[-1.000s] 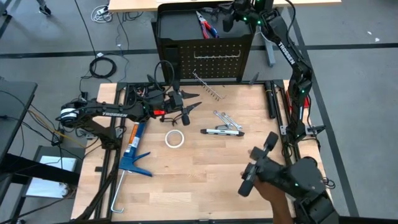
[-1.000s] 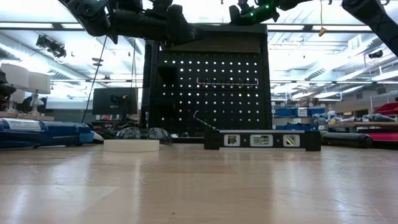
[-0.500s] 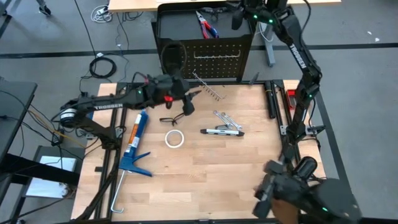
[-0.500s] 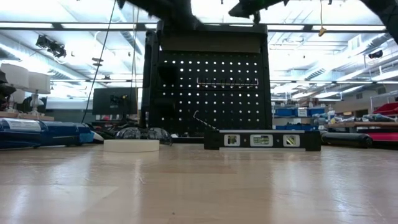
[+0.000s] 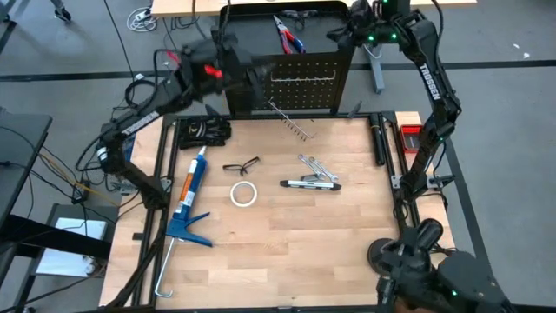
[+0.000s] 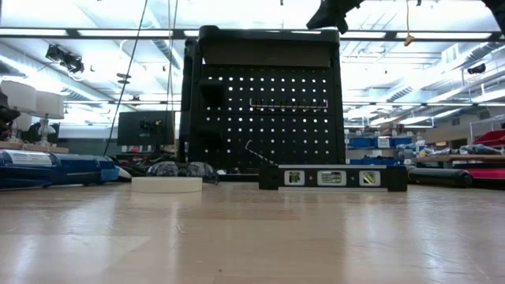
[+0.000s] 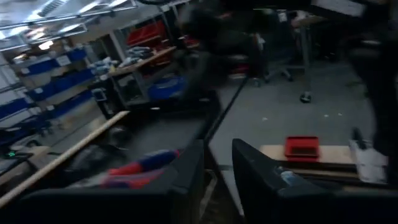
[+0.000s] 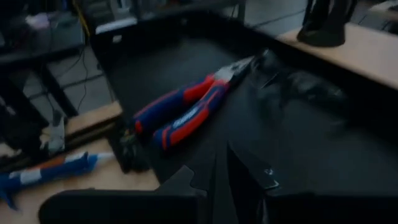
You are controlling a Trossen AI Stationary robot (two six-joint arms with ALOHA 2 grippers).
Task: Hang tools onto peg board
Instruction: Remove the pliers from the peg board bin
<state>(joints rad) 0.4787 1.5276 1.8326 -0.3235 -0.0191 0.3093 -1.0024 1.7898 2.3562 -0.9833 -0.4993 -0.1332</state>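
My left gripper (image 5: 228, 69) fingers apart, right gripper (image 8: 221, 163) nearly together, both empty. One pliers (image 5: 287, 36) atop peg board (image 5: 300, 83); one glasses (image 5: 241, 165), two wrenches (image 5: 313, 166) on table (image 5: 287, 243).

Colours and patterns on and around the pale wood bench.

Upright black metal peg board (image 5: 300, 74) carried even rows of small holes that showed light in the low view; its black tray top (image 5: 261, 35) held red-and-blue-handled pliers (image 5: 288, 35) with grey jaws. The pale, straight-grained wooden table top (image 5: 287, 235) bore black-framed safety glasses (image 5: 241, 165), a white tape ring (image 5: 244, 193), two silver wrenches (image 5: 314, 165), a slim black-and-silver bar (image 5: 309, 183) and a blue caulking gun (image 5: 187, 204) with an orange-and-white tube. Small red box (image 5: 410, 135) sat at the table's edge. Both arms were dark.
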